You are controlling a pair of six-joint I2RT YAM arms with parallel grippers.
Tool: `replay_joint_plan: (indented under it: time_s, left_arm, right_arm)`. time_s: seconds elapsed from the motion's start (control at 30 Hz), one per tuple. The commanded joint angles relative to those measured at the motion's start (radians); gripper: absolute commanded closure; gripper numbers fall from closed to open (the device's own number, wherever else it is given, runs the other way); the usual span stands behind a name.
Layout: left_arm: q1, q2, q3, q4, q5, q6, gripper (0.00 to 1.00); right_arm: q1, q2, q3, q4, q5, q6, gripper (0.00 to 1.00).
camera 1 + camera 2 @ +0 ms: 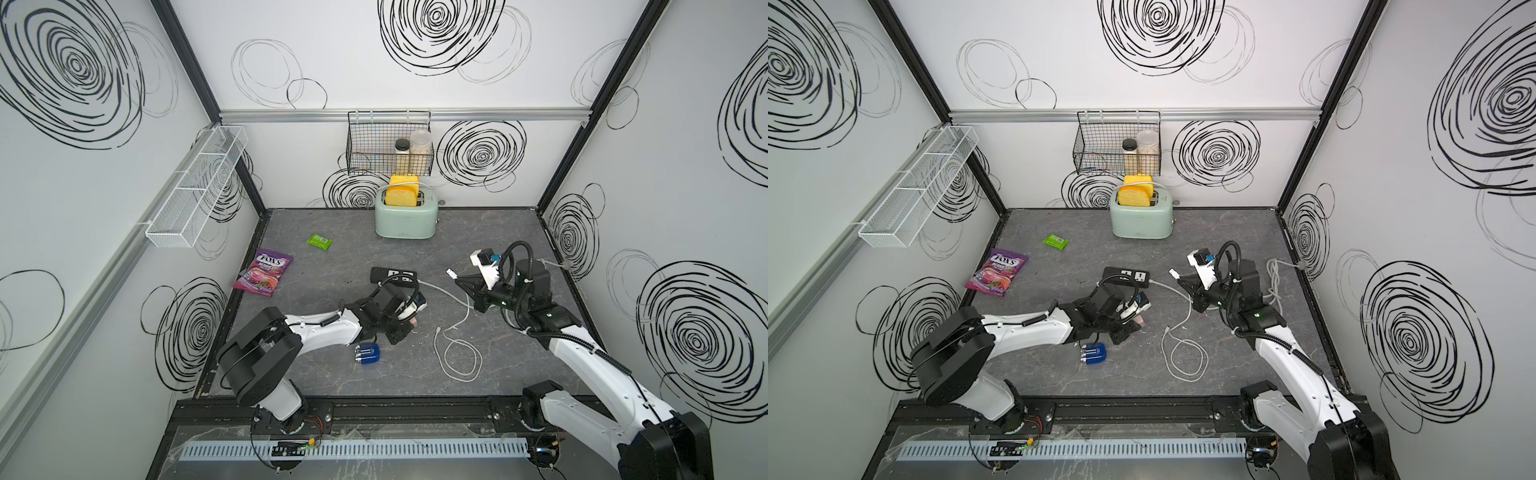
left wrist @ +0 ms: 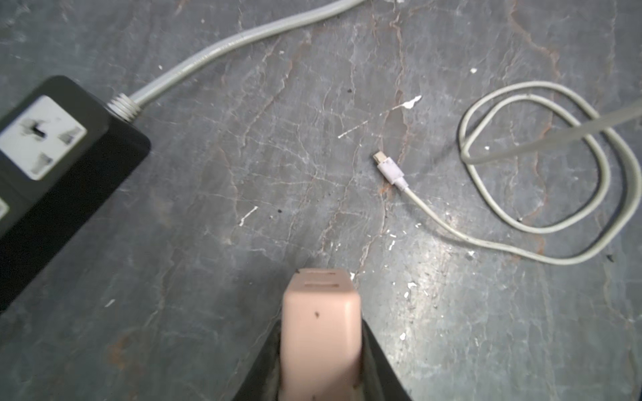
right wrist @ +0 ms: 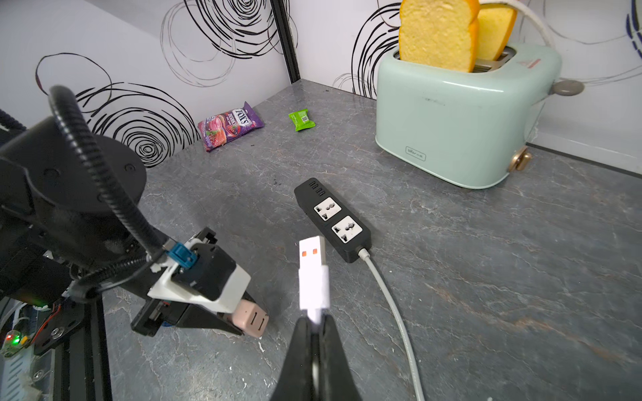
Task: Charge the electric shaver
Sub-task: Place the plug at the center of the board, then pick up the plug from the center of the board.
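Toward worktop's (image 1: 490, 232) front edge | electric shaver (image 1: 368, 354): glossy dark-blue, silver foil strips | left claw (image 2: 321, 333) grips pink adapter (image 2: 319, 305) | right claw (image 3: 314, 324) clamps USB plug (image 3: 312, 277)

light: bright, even | shadows: soft | left wrist view: blurred | edges: bowed

electric shaver (image 1: 368, 354) on table (image 1: 332, 376) beside left arm (image 1: 324, 328); right gripper (image 1: 460, 283) pinching usb plug (image 1: 450, 273).

White links (image 1: 328, 330), black joints (image 1: 257, 345), corrugated black cables (image 3: 91, 157), black jaws.
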Motion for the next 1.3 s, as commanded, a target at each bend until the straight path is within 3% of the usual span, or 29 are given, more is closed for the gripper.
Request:
replay_joint_plan:
  time_s: [0.0,0.1,0.3,0.53,0.93,1.27]
  left_arm:
    - [-0.003,0.023,-0.005,0.096,-0.055,-0.08,0.74]
    - [-0.007,0.03,-0.023,0.135,-0.058,-0.086,0.48]
    - [-0.014,0.033,-0.086,0.219,-0.008,-0.068,0.37]
    - [-0.017,0.005,-0.214,0.405,0.021,-0.044,0.35]
    - [0.011,0.037,-0.248,0.52,0.054,0.026,0.36]
    - [0.069,0.074,-0.231,0.523,0.151,0.037,0.49]
  right_arm:
    - [-0.008,-0.025,-0.013,-0.014,0.014,-0.003,1.0]
    - [-0.012,-0.027,-0.017,-0.004,0.012,-0.005,1.0]
    - [-0.014,-0.032,-0.032,0.018,0.01,-0.005,1.0]
    - [-0.018,-0.04,-0.037,0.027,0.009,-0.015,1.0]
    - [-0.019,-0.042,-0.045,0.03,-0.003,-0.02,1.0]
    - [-0.019,-0.045,-0.055,0.02,-0.011,-0.025,1.0]
